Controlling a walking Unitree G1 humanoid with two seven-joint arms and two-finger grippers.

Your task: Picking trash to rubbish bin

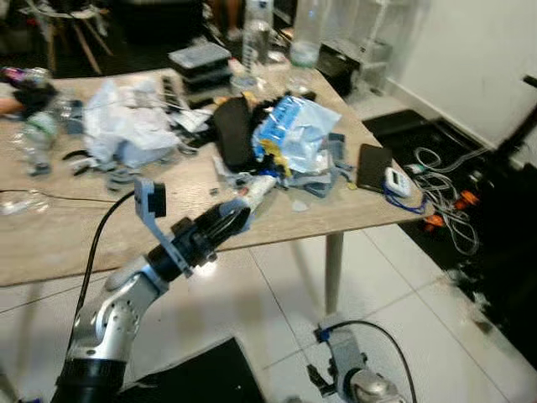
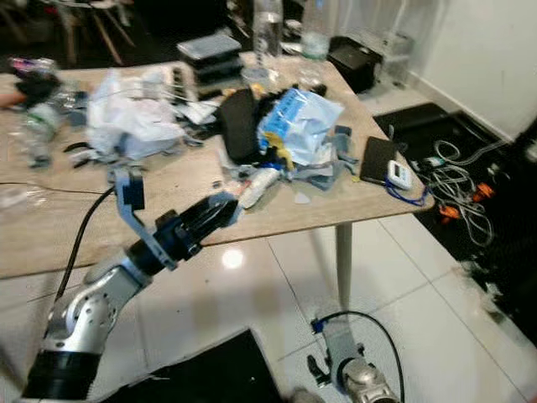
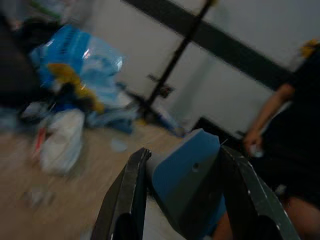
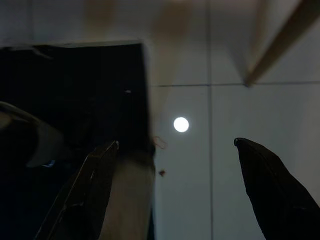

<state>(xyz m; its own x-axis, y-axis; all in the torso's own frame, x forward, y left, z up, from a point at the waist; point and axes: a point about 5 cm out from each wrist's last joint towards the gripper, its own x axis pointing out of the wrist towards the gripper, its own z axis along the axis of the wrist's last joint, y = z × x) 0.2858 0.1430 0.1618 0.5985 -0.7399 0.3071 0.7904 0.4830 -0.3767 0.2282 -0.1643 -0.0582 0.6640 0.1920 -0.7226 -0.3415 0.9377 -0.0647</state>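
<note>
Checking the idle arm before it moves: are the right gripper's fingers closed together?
No: the right gripper hangs over the floor tiles with its fingers spread wide apart.

A blue-and-white plastic bag [image 1: 294, 126] with yellow print lies on the pale wood-grain table [image 1: 50, 243], a black pouch [image 1: 233, 130] at its nine o'clock.

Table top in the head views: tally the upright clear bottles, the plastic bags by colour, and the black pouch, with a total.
Upright clear bottles: 2
White plastic bag: 1
Blue plastic bag: 1
Black pouch: 1
Total: 5
</note>
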